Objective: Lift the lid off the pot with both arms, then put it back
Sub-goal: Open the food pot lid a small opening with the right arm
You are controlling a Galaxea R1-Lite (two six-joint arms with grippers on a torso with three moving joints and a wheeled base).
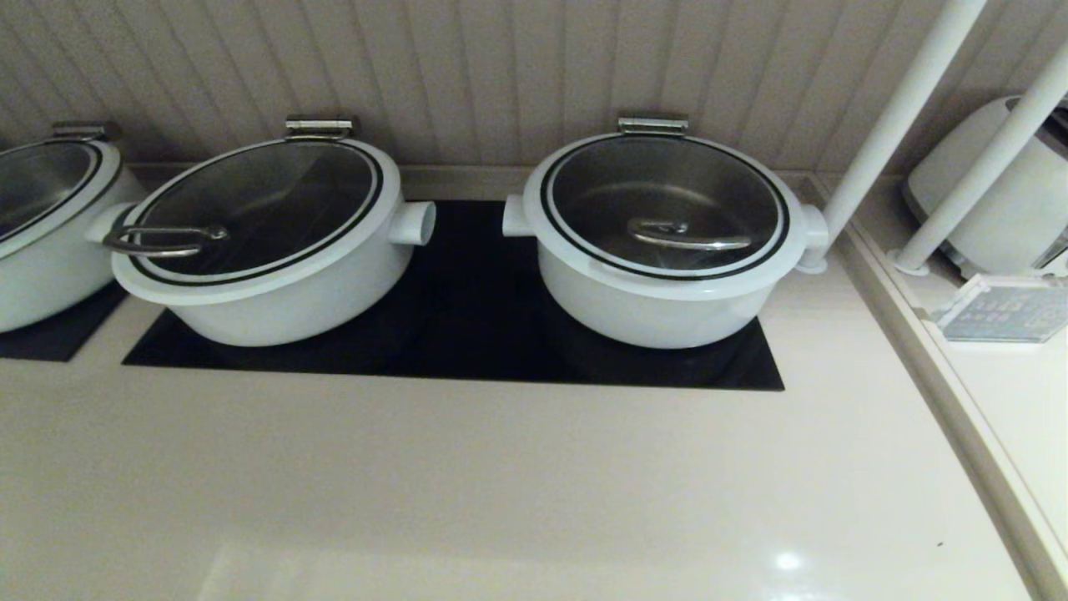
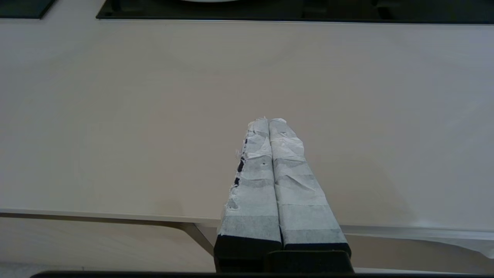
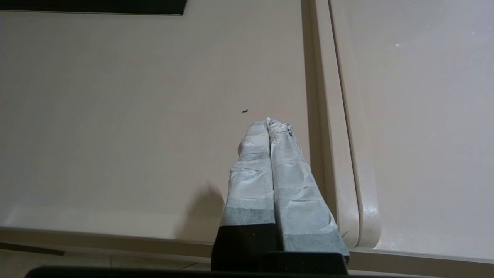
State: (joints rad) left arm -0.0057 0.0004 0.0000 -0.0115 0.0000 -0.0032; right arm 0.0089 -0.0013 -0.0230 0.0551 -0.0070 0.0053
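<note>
The pot [image 1: 659, 313] is wide, shallow and white, and stands on the right of the black cooktop [image 1: 467, 334] in the head view. The lid [image 1: 667, 179] sits closed on it, with a white rim, a black ring, a steel hinge [image 1: 652, 124] at the back and a curved steel bar handle [image 1: 688, 236] within the glass. Neither arm shows in the head view. My left gripper [image 2: 269, 120] is shut and empty over the bare counter near its front edge. My right gripper [image 3: 268, 120] is shut and empty over the counter, beside a raised ledge [image 3: 347, 154].
A similar white pot [image 1: 275, 292] with an overhanging loop handle [image 1: 158, 240] stands on the left of the cooktop. A third pot [image 1: 42, 225] is at the far left. Two white posts [image 1: 893, 125], a white appliance [image 1: 993, 209] and a small card [image 1: 1001, 309] are at the right.
</note>
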